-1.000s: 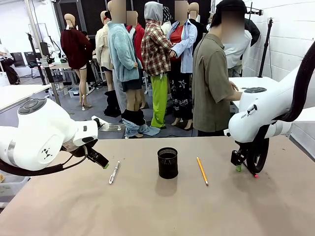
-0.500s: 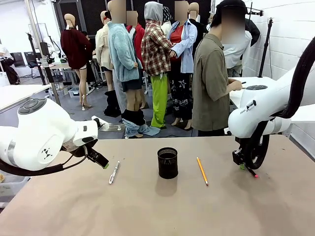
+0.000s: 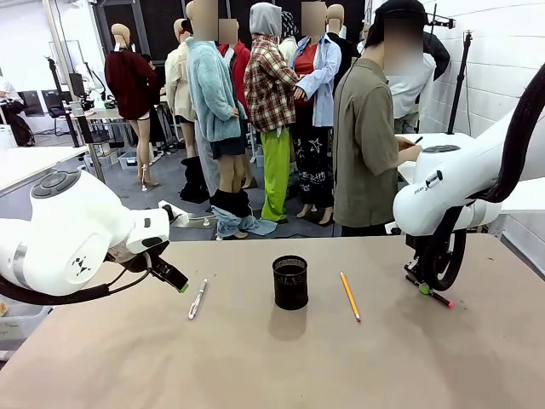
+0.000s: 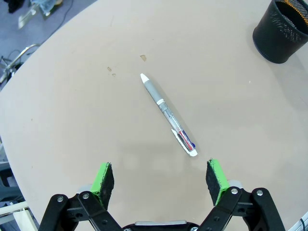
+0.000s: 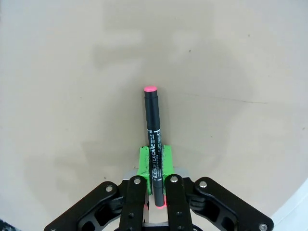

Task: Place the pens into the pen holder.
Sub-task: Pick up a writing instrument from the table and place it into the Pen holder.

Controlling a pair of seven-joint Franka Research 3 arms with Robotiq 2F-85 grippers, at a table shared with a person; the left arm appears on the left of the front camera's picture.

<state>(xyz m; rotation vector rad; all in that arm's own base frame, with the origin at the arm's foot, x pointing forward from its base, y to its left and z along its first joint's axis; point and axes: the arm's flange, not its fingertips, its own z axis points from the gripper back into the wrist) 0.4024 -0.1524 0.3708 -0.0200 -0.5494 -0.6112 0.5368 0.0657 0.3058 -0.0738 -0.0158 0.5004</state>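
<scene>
left fingers [image 4: 103, 179] wide apart, empty, above silver pen [image 4: 168, 114] | right fingers [image 5: 143, 161] pinching black marker [image 5: 153, 134], pointing down

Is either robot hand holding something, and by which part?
The right gripper pinches a black marker near its middle, its pink-tipped length sticking out. The left gripper holds nothing, jaws open.

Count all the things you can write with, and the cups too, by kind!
Pen: 1
Pencil: 1
Marker: 1, held in the right tool
Cup: 1
Total: 4
</scene>
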